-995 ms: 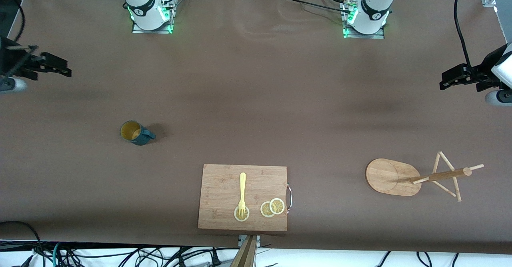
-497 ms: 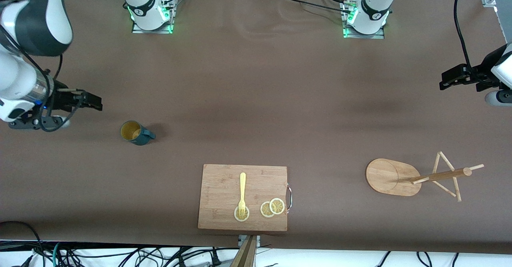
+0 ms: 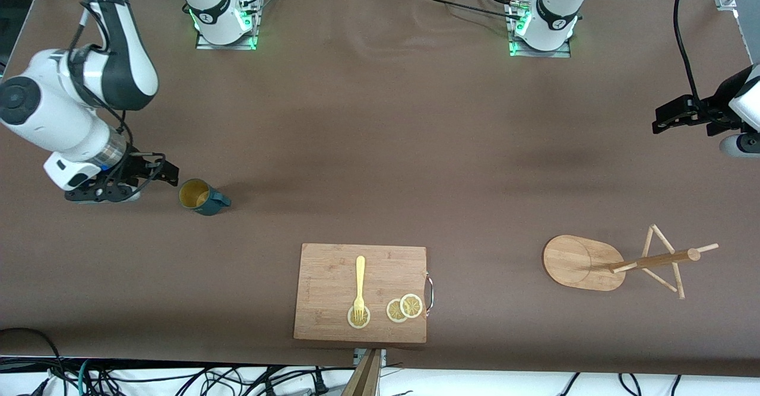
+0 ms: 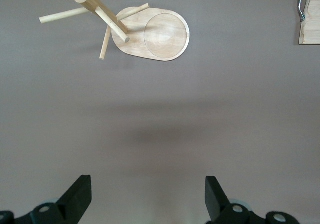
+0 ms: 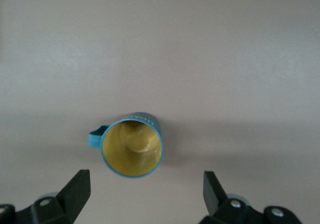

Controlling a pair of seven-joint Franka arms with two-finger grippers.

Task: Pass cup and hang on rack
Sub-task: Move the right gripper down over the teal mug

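Black right gripper (image 3: 168, 173) was coming down, jaws spread, empty, still higher than the cup (image 3: 202, 197), which stood upright on the table (image 3: 380, 123) toward the right arm's end. Left gripper (image 3: 660, 119) waited, spread, high over the table.

My right gripper (image 3: 169, 173) is coming down toward the right arm's end of the table with its 2 fingers (image 5: 75, 189) spread wide, while my left gripper (image 3: 659, 120) waits, likewise spread.
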